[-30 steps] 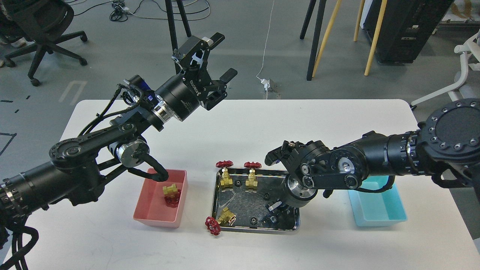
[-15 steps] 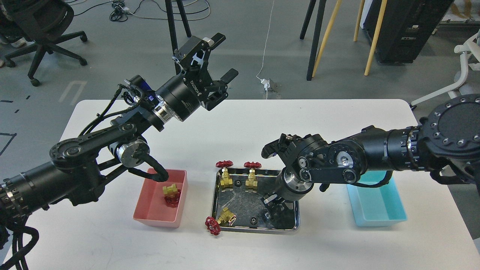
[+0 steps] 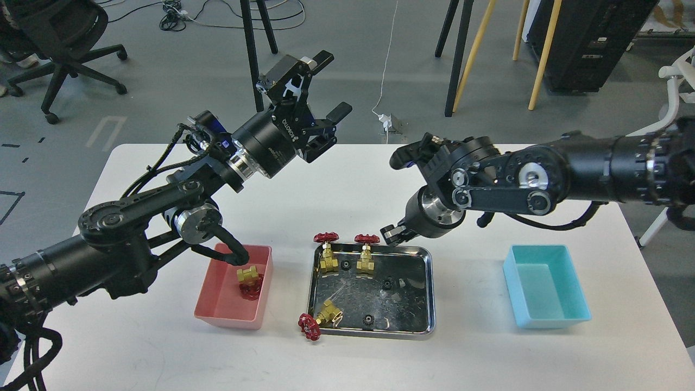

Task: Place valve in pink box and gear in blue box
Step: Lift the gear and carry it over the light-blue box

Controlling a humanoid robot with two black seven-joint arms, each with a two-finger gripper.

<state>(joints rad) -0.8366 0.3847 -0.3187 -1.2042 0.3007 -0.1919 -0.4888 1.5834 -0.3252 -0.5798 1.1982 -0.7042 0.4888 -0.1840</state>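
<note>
Looking down, I see one valve (image 3: 248, 281) lying in the pink box (image 3: 217, 304), two valves (image 3: 347, 254) upright at the steel tray's (image 3: 429, 293) far edge and a fourth valve (image 3: 316, 319) tipped over its near-left rim. Tiny black gears (image 3: 387, 283) lie in the tray; the blue box (image 3: 564, 320) sits right of it on the tabletop (image 3: 478, 358). My left end effector (image 3: 324, 87) is raised with fingers spread wide, gripping nothing; my right end effector (image 3: 392, 234) hovers above the tray's far edge, its fingers nearly closed

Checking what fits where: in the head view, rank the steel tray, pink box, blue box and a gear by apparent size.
1. steel tray
2. pink box and blue box: look alike, unranked
3. gear
</note>
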